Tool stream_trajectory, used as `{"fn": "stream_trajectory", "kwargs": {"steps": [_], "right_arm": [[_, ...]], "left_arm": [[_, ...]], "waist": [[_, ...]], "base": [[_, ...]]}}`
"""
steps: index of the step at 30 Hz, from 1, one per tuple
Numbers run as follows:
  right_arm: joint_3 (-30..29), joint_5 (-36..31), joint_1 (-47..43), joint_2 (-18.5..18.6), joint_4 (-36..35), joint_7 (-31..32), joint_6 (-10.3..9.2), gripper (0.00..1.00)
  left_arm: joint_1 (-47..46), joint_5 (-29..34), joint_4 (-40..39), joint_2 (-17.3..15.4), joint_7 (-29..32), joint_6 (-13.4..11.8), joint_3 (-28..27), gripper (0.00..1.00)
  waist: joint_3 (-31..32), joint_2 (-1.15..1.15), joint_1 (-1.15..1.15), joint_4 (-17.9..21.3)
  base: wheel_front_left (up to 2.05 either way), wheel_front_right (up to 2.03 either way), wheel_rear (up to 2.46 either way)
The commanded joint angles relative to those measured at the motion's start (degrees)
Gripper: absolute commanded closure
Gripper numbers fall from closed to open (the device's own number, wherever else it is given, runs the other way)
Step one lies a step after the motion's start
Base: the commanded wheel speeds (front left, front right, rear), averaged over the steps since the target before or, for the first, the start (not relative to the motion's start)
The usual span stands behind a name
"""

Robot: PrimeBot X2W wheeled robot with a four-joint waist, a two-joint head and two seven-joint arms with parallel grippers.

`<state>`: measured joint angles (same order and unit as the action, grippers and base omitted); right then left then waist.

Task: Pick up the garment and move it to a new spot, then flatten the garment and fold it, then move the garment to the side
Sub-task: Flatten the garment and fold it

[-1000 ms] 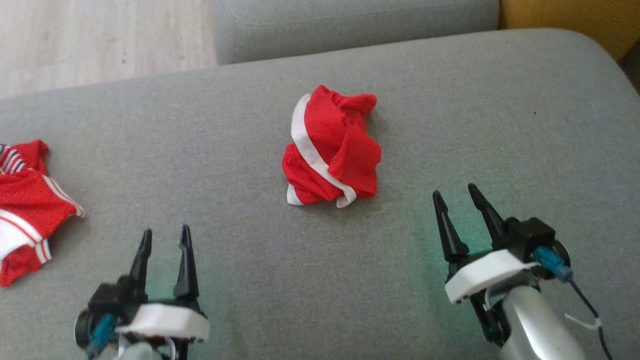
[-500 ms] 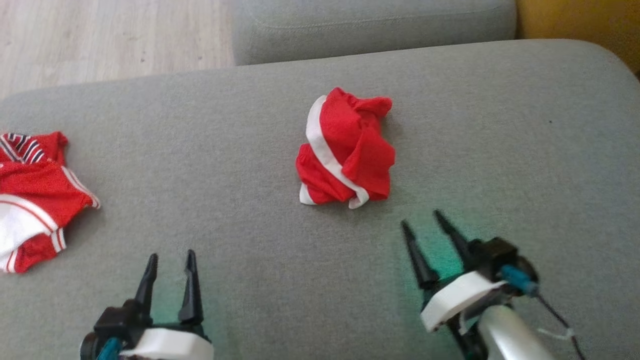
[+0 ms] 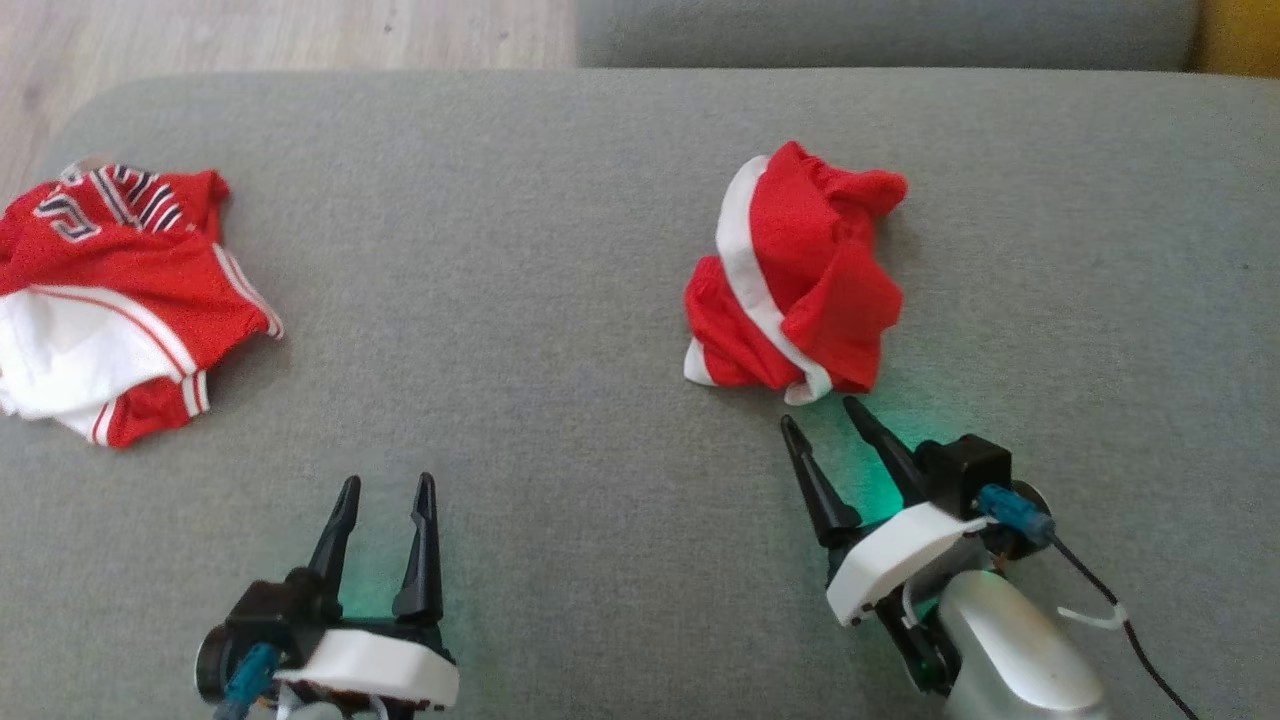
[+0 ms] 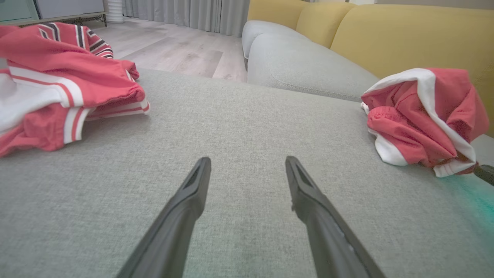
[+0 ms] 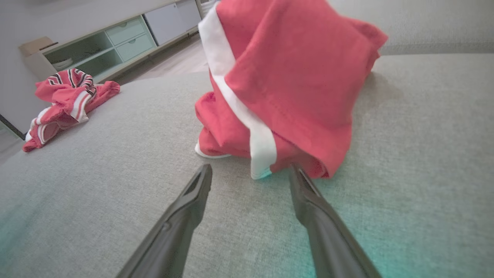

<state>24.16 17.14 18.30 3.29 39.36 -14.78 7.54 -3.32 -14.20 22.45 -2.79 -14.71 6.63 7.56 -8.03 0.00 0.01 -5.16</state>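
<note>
Nearest, the left tool (image 3: 388, 480) is poised over the grey sofa cushion (image 3: 540, 300), its fingers spread wide and empty. Slightly farther, the right tool (image 3: 820, 410), just as wide and empty, points at the crumpled red garment (image 3: 800, 290) with its white band, tips just beside the cloth's near edge. Well apart, at the cushion's left, lies a striped red-and-white jersey (image 3: 120, 290); wooden floor (image 3: 250, 30) lies beyond.

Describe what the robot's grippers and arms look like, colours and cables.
The left gripper and right gripper each have two long, tapered black fingers on a black block, backed by a curved white shell. Each wrist carries a teal-blue connector; the right one's thin black cable bears a white tie. The right forearm is smooth silver.
</note>
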Motion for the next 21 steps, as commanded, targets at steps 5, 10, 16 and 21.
{"fn": "stream_trajectory", "kwargs": {"steps": [5,10,16,21], "right_arm": [[-1.2,-0.7,3.1,-0.4,-0.5,-0.2,-0.05,0.00],[-2.4,-1.2,4.1,-0.4,-0.6,-0.2,-0.05,0.05],[-4.5,-2.8,4.0,-0.4,-0.8,-0.2,-0.05,1.00],[-10.5,-7.2,4.4,-0.4,-3.2,-0.2,-0.05,1.00]], "left_arm": [[-3.3,0.3,-1.5,-0.1,-0.3,0.3,-1.9,0.00],[-4.4,-0.1,-1.7,-0.1,-0.3,0.3,-1.2,0.00],[-4.5,-0.6,-1.7,-0.1,-0.3,0.1,-1.0,0.00],[-4.0,-1.0,-1.7,-0.1,-0.3,-0.2,-1.6,0.00]], "waist": [[-2.6,0.00,-0.01,-2.1],[-3.8,0.00,-0.01,-2.9],[-3.9,0.00,-0.01,-2.3],[-2.8,0.00,-0.01,-0.6]], "base": [[0.00,0.00,0.00],[0.00,0.00,0.00],[0.00,0.00,0.00],[0.00,0.00,0.00]]}}
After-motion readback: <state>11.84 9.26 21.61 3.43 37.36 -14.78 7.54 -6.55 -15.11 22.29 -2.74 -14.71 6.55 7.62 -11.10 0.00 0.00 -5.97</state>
